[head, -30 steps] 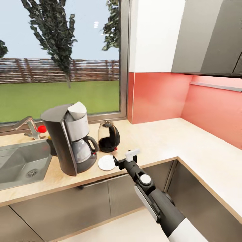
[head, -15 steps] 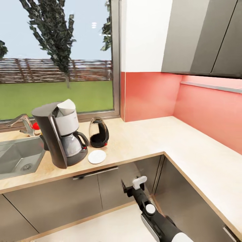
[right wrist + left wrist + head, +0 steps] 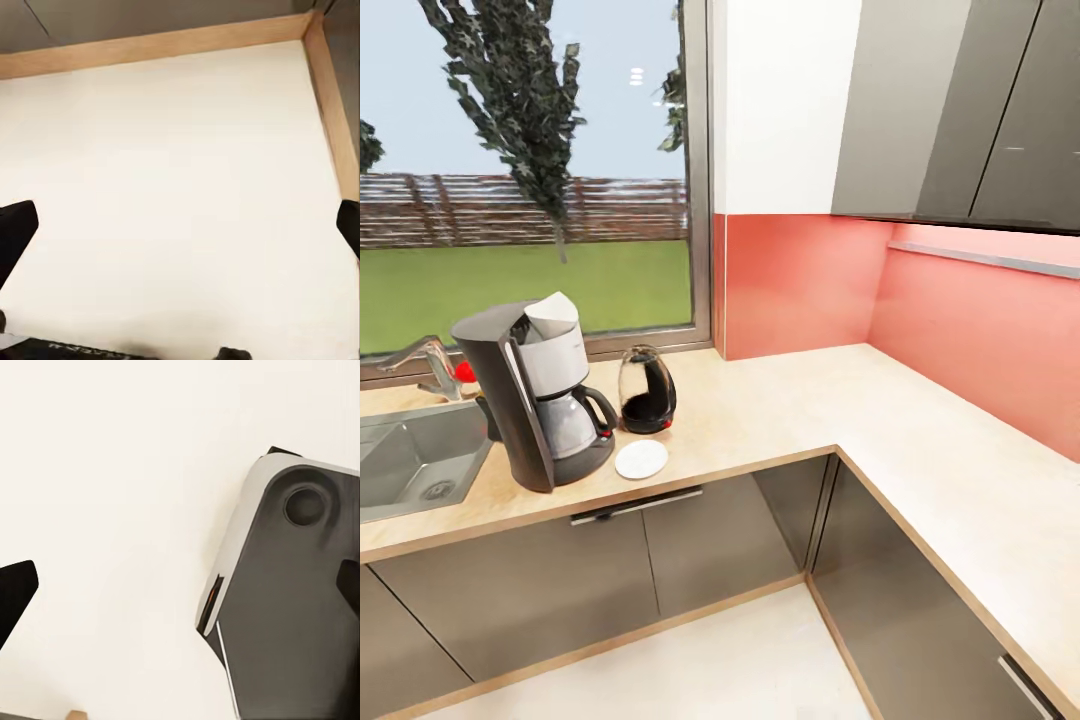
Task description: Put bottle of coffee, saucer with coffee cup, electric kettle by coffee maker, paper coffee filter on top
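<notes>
The dark grey coffee maker [image 3: 540, 405] stands on the kitchen countertop [image 3: 780, 415] by the window. A white paper coffee filter [image 3: 553, 312] sits on top of it. Right of it stands the glass electric kettle [image 3: 647, 390], and the white saucer [image 3: 641, 459] lies bare in front of both, near the counter's front edge. The coffee cup and the bottle of coffee are out of view. My left gripper [image 3: 182, 589] is open over pale floor beside my own base [image 3: 292, 607]. My right gripper [image 3: 182, 229] is open over the floor, holding nothing.
A steel sink [image 3: 410, 465] with a faucet [image 3: 428, 358] lies left of the coffee maker. The counter turns at the corner and runs along the right wall [image 3: 980, 480]. Grey cabinet doors [image 3: 640, 560] sit below, wall cabinets [image 3: 960, 110] above. A wooden plinth [image 3: 165, 43] borders the floor.
The camera has pulled back and turned right, so the counter items sit further left and smaller. My right arm dropped from the counter edge down out of the head view.
</notes>
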Robot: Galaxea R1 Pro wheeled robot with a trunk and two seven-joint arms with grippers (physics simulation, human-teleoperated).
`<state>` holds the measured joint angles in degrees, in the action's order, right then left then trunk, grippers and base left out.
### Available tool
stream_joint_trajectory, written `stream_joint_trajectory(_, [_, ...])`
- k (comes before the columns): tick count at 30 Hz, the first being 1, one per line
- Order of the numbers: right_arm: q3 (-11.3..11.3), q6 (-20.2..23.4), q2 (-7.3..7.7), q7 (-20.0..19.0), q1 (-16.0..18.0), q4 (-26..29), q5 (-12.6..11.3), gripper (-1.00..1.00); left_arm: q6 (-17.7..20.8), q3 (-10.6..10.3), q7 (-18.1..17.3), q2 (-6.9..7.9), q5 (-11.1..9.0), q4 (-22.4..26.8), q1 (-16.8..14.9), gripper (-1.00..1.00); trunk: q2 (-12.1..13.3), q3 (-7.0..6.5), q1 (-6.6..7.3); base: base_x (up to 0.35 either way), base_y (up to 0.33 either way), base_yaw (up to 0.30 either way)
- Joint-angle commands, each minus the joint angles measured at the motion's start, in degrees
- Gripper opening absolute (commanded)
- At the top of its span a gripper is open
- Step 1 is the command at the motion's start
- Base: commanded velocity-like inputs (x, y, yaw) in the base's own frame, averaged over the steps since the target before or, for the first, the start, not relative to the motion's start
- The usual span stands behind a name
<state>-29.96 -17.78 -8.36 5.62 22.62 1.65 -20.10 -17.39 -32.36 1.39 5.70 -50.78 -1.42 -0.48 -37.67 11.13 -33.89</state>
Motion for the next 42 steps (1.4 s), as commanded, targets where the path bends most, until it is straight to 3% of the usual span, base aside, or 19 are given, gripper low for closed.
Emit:
stream_joint_trajectory(1, [-0.5, 2.4, -0.02, 0.2, -0.3, -0.1, -0.5, 1.00, -0.2, -0.5, 0.1, -0.05, -0.1, -0.1, -0.1, 1.00, -0.1, 0.08, -0.01, 0.000, 0.000, 0.000])
stream_joint_trajectory(3, [-0.5, 11.6, 0.14, 0.0, -0.9, -0.1, -0.8, 1.00, -0.3, -0.4, 0.1, -0.12, -0.1, -0.1, -0.1, 1.00, -0.1, 0.08, -0.01, 0.000, 0.000, 0.000])
stream_joint_trajectory(6, [-0.6, 19.6, 0.46, -0.1, -1.5, -0.1, -0.9, 1.00, -0.3, -0.4, 0.2, -0.15, 0.0, -0.2, -0.1, 1.00, -0.1, 0.08, -0.01, 0.000, 0.000, 0.000])
stream_joint_trajectory(10, [-0.7, 23.8, 0.68, -0.2, -2.7, -0.2, -0.7, 1.00, -0.3, -0.5, 0.2, -0.17, 0.0, -0.2, -0.1, 1.00, -0.1, 0.08, -0.01, 0.000, 0.000, 0.000])
stream_joint_trajectory(17, [-0.7, 24.4, 0.72, 0.0, -2.9, 0.0, -0.9, 1.00, -0.6, -0.3, 0.1, 0.58, -0.2, -0.1, -0.1, 1.00, -0.1, 0.08, -0.01, 0.000, 0.000, 0.000])
stream_joint_trajectory(22, [-0.7, 23.1, 0.72, -0.2, -2.9, 0.1, -1.0, 1.00, -3.5, -1.0, -0.4, 0.95, 0.0, -0.1, -0.9, 1.00, -0.1, 0.08, -0.01, 0.000, 0.000, 0.000])
stream_joint_trajectory(23, [-0.6, 22.8, 0.72, 0.0, -2.9, 0.1, -1.0, 1.00, -4.2, -1.8, -0.5, 1.26, 0.0, 0.0, -1.9, 1.00, -0.1, 0.08, -0.01, 0.000, 0.000, 0.000])
stream_joint_trajectory(24, [-0.6, 22.7, 0.92, 0.2, -2.9, 0.1, -0.9, 1.00, -6.5, -6.3, -1.1, 1.71, 0.0, 0.8, -8.0, 1.00, -0.1, 0.12, -0.01, 0.000, 0.000, 0.177])
stream_joint_trajectory(26, [-0.6, 22.6, 1.30, 0.3, -2.9, 0.1, -1.0, 1.00, -6.5, -9.8, -3.2, 1.95, 0.0, 3.8, -9.2, 1.00, -0.1, 0.22, -0.01, 0.000, 0.000, 0.208])
stream_joint_trajectory(30, [-0.6, 22.6, 1.95, 0.2, -2.9, 0.0, -1.1, 1.00, -6.7, -12.2, -4.7, 2.40, 0.1, 6.5, -9.7, 1.00, -0.1, 0.44, -0.01, 0.000, 0.000, 0.231])
stream_joint_trajectory(34, [-0.6, 22.6, 3.20, 0.0, -2.9, 0.0, -1.2, 1.00, -7.6, -12.9, -5.0, 2.28, 0.1, 7.2, -9.3, 1.00, -0.1, 0.65, -0.01, 0.000, 0.000, 0.239])
stream_joint_trajectory(42, [-0.6, 22.6, 4.36, 0.2, -3.2, -0.1, -1.1, 1.00, -9.0, -12.2, -4.7, 2.92, -0.7, 6.9, -9.0, 1.00, -0.1, 1.01, -0.01, -0.029, 0.171, 0.245])
